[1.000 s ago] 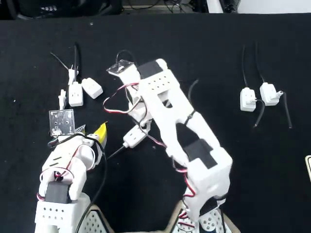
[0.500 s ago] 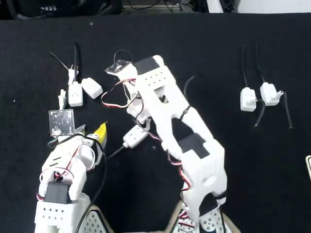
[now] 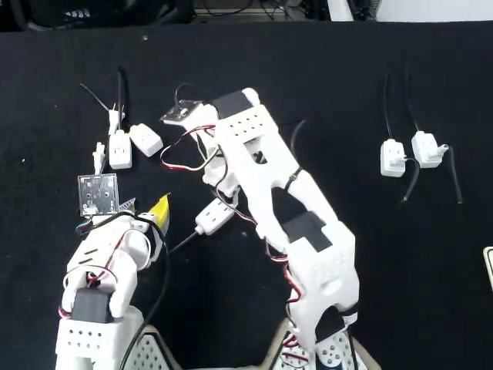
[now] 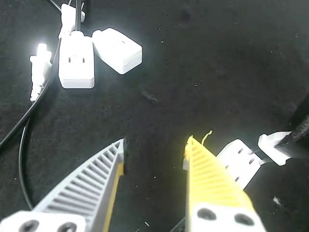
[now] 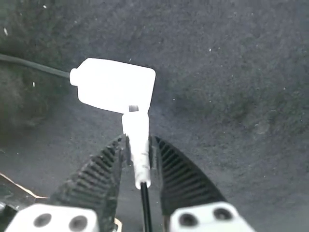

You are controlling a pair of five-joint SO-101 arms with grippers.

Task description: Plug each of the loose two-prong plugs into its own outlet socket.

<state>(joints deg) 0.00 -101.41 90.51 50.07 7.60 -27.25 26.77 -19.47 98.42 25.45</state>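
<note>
The right gripper [image 5: 137, 141] is clamped on a white plug [image 5: 136, 123]. The plug's nose touches the long edge of a white socket [image 5: 113, 86] near one end. On the table [image 3: 347, 77] these two lie just off the middle, toward eight o'clock.

I cannot tell whether the prongs have gone in. The plug body sits wholly outside the socket and meets it at a slant, so I judge it not seated.

To finish well, square the plug to the socket face so both prongs line up with the slots. Then push straight along the prongs, without twisting.

The light socket will probably slide under the push. The left gripper [image 4: 154, 145], fingers apart above bare cloth just beside it, could brace its far side.

Two spare sockets [image 3: 119, 149] and two loose plugs [image 3: 98, 156] wait at ten o'clock.
</note>
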